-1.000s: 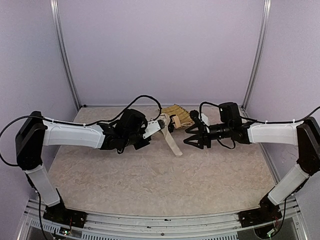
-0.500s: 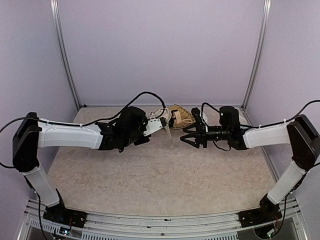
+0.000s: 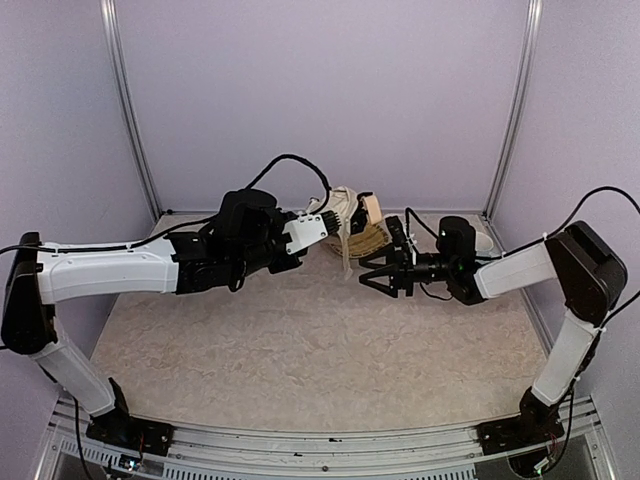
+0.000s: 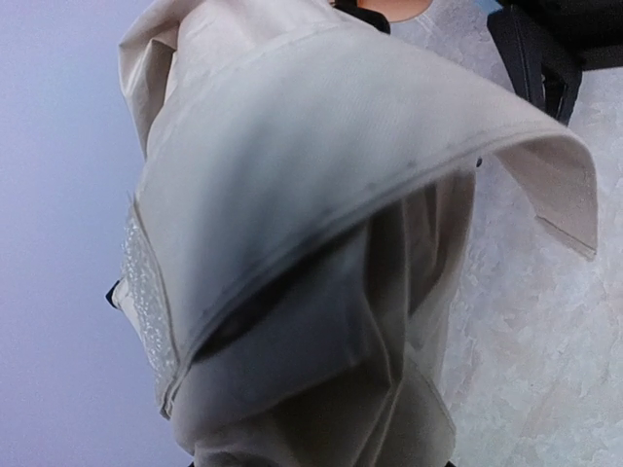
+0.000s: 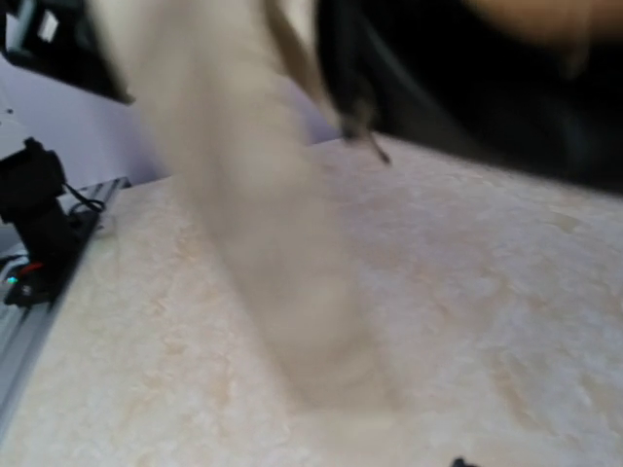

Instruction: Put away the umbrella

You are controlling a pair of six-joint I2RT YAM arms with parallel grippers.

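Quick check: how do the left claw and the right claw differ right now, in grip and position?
Grip: the left claw is closed on the umbrella, while the right claw stands open and empty.
Position: the left claw sits at the basket's left edge; the right claw is in front of the basket, beside the hanging strap.
Shared: both point inward, facing each other.

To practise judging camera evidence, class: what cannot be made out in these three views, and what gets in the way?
Top view: the umbrella covers part of the basket; the basket's contents and the left gripper's fingertips are too small to tell.
Left wrist view: umbrella fabric fills the frame, hiding the fingers and their grip.
Right wrist view: blur smears the hanging beige strip and the dark shape above it.
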